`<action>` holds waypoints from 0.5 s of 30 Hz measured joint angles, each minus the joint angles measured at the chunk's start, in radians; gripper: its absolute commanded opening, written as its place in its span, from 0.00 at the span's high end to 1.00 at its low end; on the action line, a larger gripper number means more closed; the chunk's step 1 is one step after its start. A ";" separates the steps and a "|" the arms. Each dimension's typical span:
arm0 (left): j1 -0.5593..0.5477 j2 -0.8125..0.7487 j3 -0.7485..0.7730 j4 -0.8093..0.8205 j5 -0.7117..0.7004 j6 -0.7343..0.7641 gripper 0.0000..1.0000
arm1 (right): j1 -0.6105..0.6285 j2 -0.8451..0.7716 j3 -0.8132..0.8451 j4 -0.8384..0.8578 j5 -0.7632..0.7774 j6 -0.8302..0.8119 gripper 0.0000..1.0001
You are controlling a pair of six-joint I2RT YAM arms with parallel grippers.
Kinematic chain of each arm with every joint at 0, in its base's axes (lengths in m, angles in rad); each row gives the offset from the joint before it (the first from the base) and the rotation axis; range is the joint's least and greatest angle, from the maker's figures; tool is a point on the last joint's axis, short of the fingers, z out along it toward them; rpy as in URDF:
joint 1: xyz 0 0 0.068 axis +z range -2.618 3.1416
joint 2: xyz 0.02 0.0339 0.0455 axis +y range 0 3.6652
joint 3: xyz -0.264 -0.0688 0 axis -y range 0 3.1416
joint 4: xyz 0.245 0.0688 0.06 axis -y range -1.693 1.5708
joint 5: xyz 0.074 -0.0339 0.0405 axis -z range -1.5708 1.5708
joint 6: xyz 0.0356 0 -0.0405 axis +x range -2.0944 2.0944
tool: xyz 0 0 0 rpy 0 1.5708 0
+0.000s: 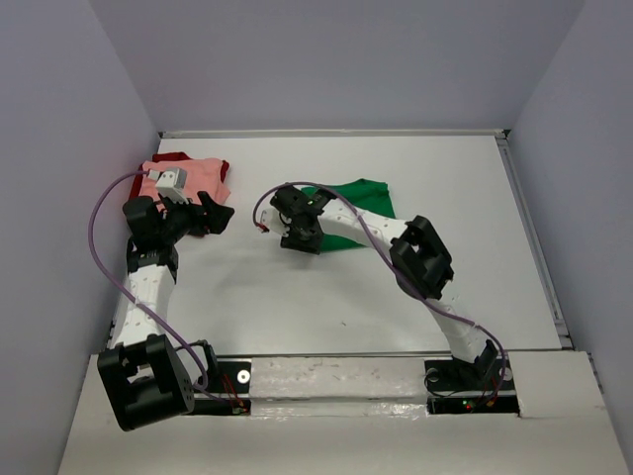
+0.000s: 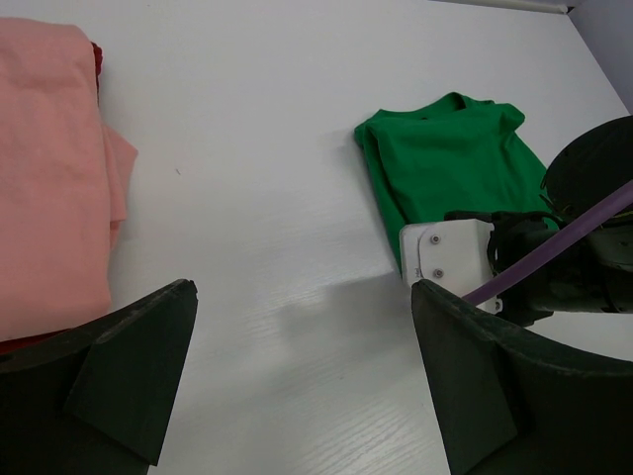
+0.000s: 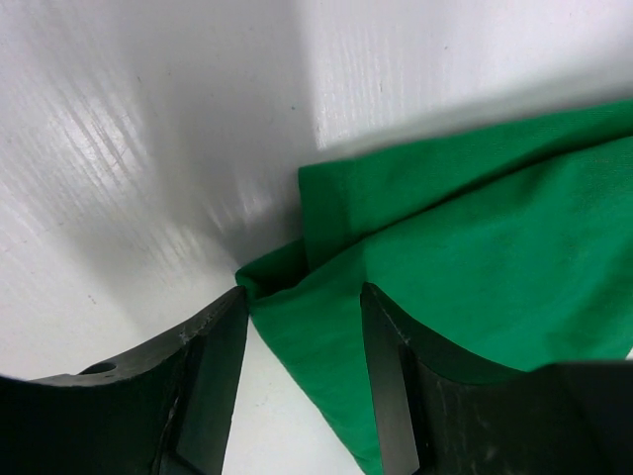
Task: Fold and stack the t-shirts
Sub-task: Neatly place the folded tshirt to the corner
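Note:
The green t-shirt [image 1: 368, 198] lies folded at the middle right of the table; it also shows in the left wrist view [image 2: 445, 158]. The salmon pink t-shirt [image 1: 193, 178] lies folded on the dark red t-shirt [image 1: 174, 157] at the far left. My right gripper [image 1: 295, 226] is low over the green shirt's left corner. In the right wrist view the green shirt [image 3: 475, 247] has a corner fold between the parted jaws of my right gripper [image 3: 302, 336]. My left gripper [image 1: 220, 216] is open and empty just right of the pink shirt [image 2: 49, 168], above bare table [image 2: 302, 376].
The white table [image 1: 326, 297] is walled at the back and sides. The right arm's wrist and purple cable [image 2: 554, 247] stand in front of my left gripper, over the green shirt's near edge. The dark red shirt peeks out under the pink one [image 2: 97, 59].

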State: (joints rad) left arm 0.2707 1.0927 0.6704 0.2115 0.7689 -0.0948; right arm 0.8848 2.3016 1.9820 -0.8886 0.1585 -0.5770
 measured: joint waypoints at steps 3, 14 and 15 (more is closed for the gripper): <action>0.000 0.000 0.000 0.000 0.000 0.000 0.01 | 0.000 0.000 -0.013 0.016 0.016 -0.004 0.45; 0.000 0.000 0.007 -0.005 -0.001 0.000 0.01 | 0.000 0.003 -0.052 0.035 0.025 -0.003 0.63; 0.000 0.000 0.008 -0.006 -0.001 0.000 0.01 | 0.000 0.003 -0.053 0.036 0.025 -0.003 0.70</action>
State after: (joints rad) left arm 0.2707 1.0927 0.6788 0.2050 0.7681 -0.0944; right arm 0.8848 2.3047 1.9285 -0.8524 0.1837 -0.5797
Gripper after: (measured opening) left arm 0.989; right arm 0.510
